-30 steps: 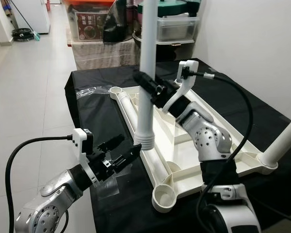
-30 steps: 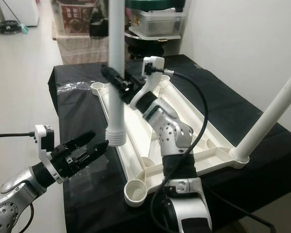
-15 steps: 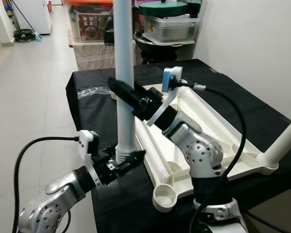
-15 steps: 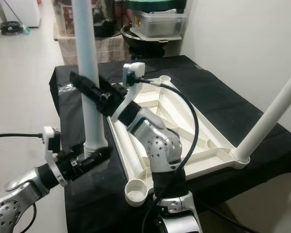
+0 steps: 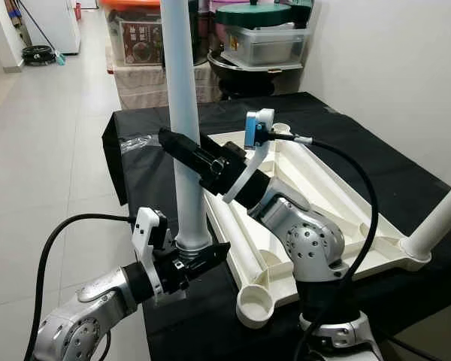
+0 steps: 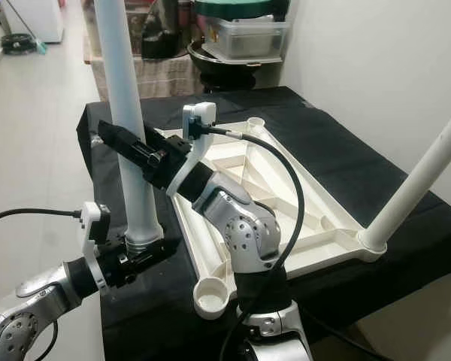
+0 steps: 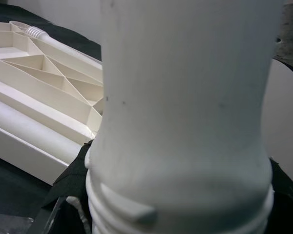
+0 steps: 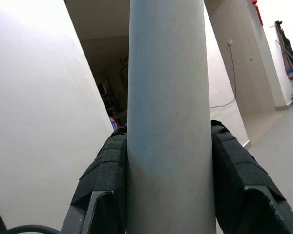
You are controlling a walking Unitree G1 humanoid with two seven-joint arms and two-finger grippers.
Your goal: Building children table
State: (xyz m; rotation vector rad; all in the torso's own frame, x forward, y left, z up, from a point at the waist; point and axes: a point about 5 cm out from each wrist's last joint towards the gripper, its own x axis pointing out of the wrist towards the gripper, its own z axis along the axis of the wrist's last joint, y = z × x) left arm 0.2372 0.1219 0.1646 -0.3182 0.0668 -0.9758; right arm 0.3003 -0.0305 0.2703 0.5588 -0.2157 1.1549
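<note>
A white table leg (image 5: 182, 113) stands upright over the black cloth, left of the upturned white tabletop (image 5: 316, 188). My right gripper (image 5: 182, 150) is shut on its middle, with a black pad (image 8: 105, 180) on either side. My left gripper (image 5: 195, 259) is shut on the threaded lower end (image 7: 185, 195). At the near corner an open socket (image 5: 255, 302) faces up. Another leg (image 5: 440, 218) stands in the right corner socket. A third leg (image 5: 229, 233) lies inside the tabletop along its left edge.
The tabletop rests on a table draped in black cloth (image 5: 150, 180), with clear plastic film (image 5: 135, 143) near its far left corner. Storage boxes and a pot (image 5: 263, 41) stand behind it. A white wall is on the right and tiled floor (image 5: 52, 150) on the left.
My right gripper carried the upright leg left, off the tabletop's edge. My left gripper, open a second ago, moved over and shut on the leg's threaded end.
</note>
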